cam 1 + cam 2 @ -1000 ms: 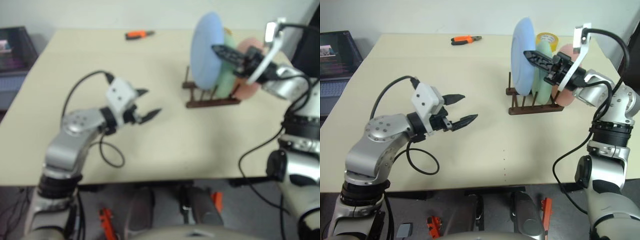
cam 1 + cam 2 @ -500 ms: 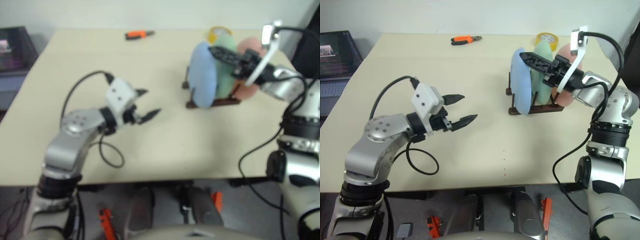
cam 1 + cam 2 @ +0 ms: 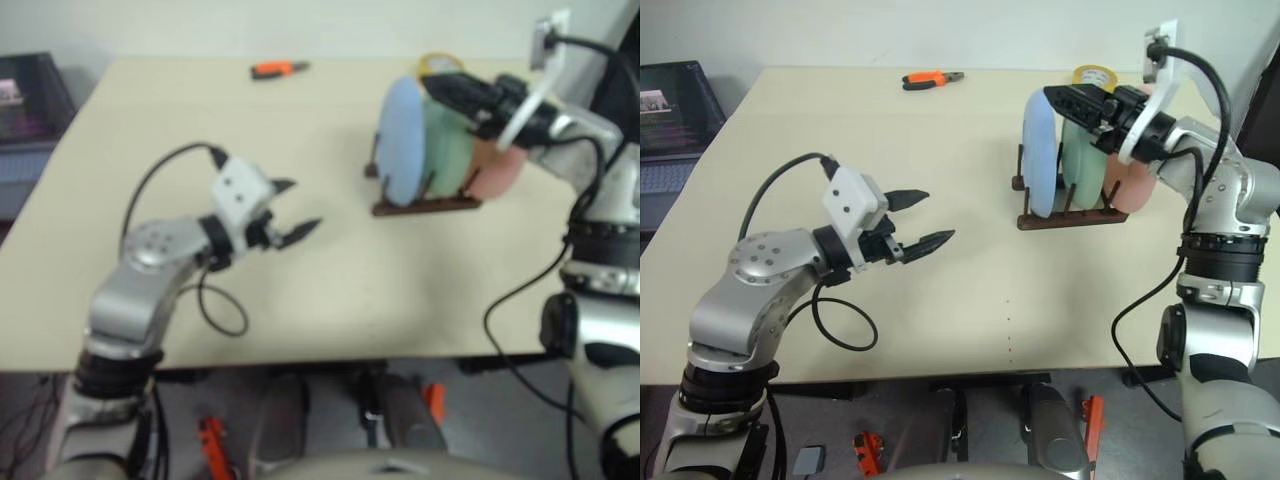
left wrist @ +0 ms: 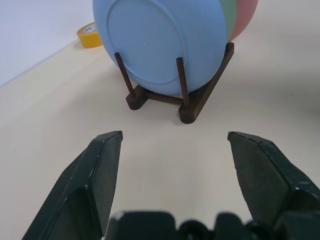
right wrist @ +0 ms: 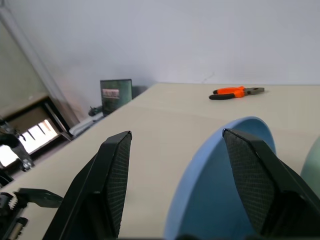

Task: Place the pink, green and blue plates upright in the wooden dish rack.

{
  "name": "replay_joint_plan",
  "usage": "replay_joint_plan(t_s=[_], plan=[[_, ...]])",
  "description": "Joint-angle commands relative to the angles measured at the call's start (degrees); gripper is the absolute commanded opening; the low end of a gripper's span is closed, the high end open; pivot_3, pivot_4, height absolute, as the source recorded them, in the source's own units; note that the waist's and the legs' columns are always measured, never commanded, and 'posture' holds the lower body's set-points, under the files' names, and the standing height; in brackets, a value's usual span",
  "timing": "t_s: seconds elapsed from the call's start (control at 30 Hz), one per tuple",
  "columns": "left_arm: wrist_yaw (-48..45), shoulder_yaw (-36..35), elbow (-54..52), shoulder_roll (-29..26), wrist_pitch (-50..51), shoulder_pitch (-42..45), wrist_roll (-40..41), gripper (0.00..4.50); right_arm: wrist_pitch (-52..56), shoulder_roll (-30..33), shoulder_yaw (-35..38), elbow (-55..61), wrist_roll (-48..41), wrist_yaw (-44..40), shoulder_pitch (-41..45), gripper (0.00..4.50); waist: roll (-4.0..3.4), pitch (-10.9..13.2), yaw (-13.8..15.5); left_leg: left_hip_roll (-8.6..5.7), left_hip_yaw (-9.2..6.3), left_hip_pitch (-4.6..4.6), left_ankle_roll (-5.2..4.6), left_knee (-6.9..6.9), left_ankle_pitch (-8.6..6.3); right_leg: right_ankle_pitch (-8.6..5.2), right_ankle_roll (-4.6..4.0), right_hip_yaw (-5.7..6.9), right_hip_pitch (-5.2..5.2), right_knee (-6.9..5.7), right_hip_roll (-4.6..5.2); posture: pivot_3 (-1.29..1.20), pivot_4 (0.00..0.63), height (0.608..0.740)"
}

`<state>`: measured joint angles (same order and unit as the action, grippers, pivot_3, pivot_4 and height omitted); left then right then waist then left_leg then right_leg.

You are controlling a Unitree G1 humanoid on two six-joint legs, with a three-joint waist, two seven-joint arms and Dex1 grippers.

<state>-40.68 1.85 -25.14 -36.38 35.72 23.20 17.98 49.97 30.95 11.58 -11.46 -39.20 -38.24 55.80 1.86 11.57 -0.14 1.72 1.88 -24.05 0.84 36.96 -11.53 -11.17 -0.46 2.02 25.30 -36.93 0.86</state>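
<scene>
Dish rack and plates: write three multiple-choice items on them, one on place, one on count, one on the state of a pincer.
1. Which plate stands at the end of the dish rack nearest the left pincer?
A. pink
B. green
C. blue

2. How many plates stand in the rack?
A. one
B. two
C. three

3. How is the right pincer?
A. open, above the plates
B. shut on the pink plate
C. lying on the table

Answers:
1 C: the blue plate faces the left pincer, with the green plate and the pink plate behind it.
2 C: blue, green and pink all stand between the pegs.
3 A: its fingers stand apart over the blue plate's rim, holding nothing.
</scene>
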Motion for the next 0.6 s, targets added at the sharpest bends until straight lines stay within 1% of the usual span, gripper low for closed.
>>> replay_joint_plan(t_s=[0.03, 0.07, 0.13, 0.27, 0.33, 0.47, 0.6], plan=[[-0.8, -1.8, -2.2, -1.5, -0.5, 0.7, 0.9, 3.71, 0.1, 6.3, -0.1, 6.6, -0.8, -6.4, 0.5, 3.14, 0.0, 0.0, 0.0, 0.0, 0.0, -0.01, 0.0, 0.0, 0.0, 0.0, 0.0, -0.01, 0.01, 0.01, 0.01, 0.0, 0.15, 0.74], [-1.2, -2.4, -2.4, -2.0, -0.5, 0.5, 1.2, 3.71, 0.5, 8.1, -0.2, 7.7, -1.2, -8.0, -0.1, 3.14, 0.0, 0.0, 0.0, 0.0, 0.0, -0.04, 0.0, -0.01, 0.0, 0.0, 0.0, 0.01, 0.02, 0.04, 0.02, 0.0, 0.15, 0.74], [-3.2, -6.1, -2.1, -4.6, -0.1, 0.4, 3.1, 3.71, 0.9, 14.6, 1.0, 9.3, -1.7, -13.3, -2.3, 3.14, 0.03, 0.0, 0.2, 0.0, -0.03, -0.08, 0.0, -0.01, -0.01, -0.03, -0.03, 0.06, 0.02, 0.08, 0.03, 0.0, 0.15, 0.74], [-7.6, -15.0, 0.2, -10.1, 0.9, 0.3, 8.9, 3.71, -2.6, 25.5, 1.1, 7.5, 1.6, -21.5, -8.2, 3.14, 0.05, 0.0, 0.2, -0.02, -0.05, -0.09, 0.01, -0.01, -0.02, -0.09, -0.13, 0.14, 0.02, 0.13, 0.09, 0.0, 0.15, 0.74], [-10.7, -19.3, 2.0, -13.6, 1.1, 0.0, 11.2, 3.71, -5.2, 29.8, 1.4, 5.6, 3.3, -25.4, -11.6, 3.14, 0.06, 0.0, 0.1, -0.05, -0.03, -0.03, 0.01, 0.0, -0.02, -0.27, -0.42, 0.13, 0.0, 0.11, 0.11, 0.0, 0.15, 0.74], [-16.9, -28.5, 8.3, -21.1, 2.2, -0.2, 15.4, 3.71, -12.4, 36.0, 3.8, -4.1, 6.8, -31.4, -15.5, 3.14, 0.05, 0.0, -0.2, -0.07, -0.01, 0.12, 0.02, -0.01, -0.03, -0.28, -0.44, 0.14, 0.01, 0.05, 0.2, 0.0, 0.15, 0.74], [-22.7, -34.9, 15.4, -27.0, 2.8, -1.7, 17.7, 3.71, -18.1, 37.9, 5.4, -11.6, 8.6, -34.8, -17.4, 3.14, 0.04, 0.0, -0.4, -0.04, 0.04, 0.18, 0.05, -0.06, -0.05, -0.33, -0.52, 0.23, 0.04, 0.05, 0.19, 0.0, 0.15, 0.74]])
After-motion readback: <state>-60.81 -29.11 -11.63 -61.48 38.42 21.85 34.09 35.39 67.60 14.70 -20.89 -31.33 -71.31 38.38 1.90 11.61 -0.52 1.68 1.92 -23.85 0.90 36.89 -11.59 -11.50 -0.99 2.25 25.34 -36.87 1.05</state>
